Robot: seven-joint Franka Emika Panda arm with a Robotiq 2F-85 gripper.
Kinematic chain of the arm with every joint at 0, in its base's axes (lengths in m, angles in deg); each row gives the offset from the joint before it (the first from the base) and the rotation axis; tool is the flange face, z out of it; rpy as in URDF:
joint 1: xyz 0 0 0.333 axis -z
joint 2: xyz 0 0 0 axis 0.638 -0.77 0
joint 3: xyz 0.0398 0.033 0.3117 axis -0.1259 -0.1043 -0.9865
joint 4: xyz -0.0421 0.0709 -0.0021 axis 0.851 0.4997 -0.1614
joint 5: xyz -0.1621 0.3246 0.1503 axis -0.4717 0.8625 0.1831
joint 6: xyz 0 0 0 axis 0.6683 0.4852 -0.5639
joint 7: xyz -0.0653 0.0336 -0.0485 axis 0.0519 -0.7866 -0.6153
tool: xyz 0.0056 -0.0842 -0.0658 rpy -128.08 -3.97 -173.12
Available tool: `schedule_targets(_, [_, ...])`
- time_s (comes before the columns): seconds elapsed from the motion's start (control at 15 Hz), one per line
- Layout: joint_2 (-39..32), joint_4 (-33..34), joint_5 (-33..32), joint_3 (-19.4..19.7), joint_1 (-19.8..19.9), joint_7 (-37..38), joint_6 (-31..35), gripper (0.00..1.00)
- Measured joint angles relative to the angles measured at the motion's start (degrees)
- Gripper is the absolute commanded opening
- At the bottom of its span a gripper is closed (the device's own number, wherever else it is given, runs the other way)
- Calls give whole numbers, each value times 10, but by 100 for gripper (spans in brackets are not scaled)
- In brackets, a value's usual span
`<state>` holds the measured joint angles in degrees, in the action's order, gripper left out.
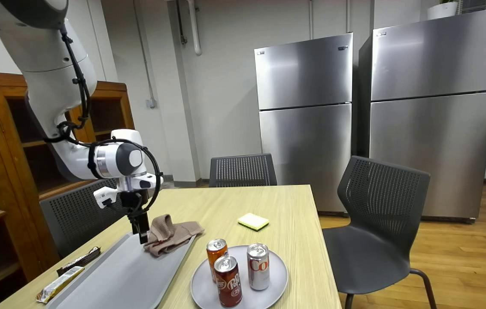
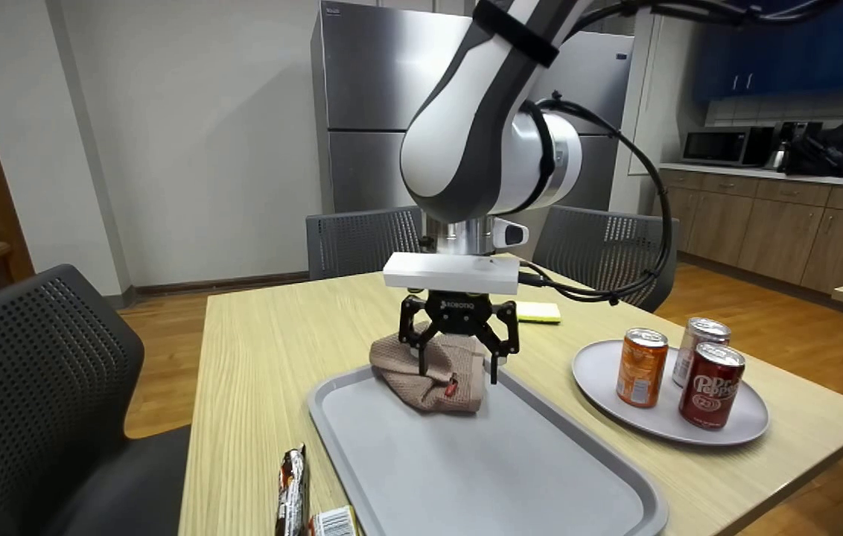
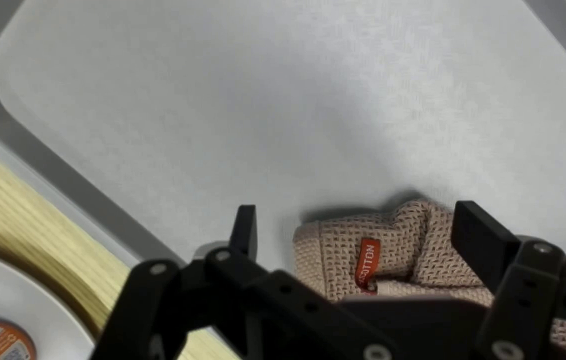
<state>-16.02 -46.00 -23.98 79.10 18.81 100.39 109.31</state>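
On the pale wood-grain tabletop (image 1: 288, 199) I have a gray rectangular tray (image 2: 511, 461). Bunched over its rim at one end lies a pinkish-tan waffle-weave dishcloth (image 3: 340, 245), loosely folded. My fingers (image 3: 480, 242) stand wide apart at its corner; contact I can't judge. A small red "COTTON" tag (image 3: 367, 262) marks that corner.

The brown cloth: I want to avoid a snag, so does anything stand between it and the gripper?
Nothing visible does: in the wrist view, part of the brown cloth shows between the open jaws of the gripper, with nothing else over it. The cans stand aside on the plate.
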Motion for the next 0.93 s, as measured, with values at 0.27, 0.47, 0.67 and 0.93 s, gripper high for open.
schedule_targets(0.27, [-3, 0, 0, 0, 2, 0, 0, 100])
schedule_targets(0.47, [-4, 2, 0, 0, 12, 0, 0, 100])
schedule_targets(0.67, [-6, 14, 2, 2, 25, 0, 0, 100])
schedule_targets(0.93, [-19, 44, 17, 2, 36, 0, 0, 100])
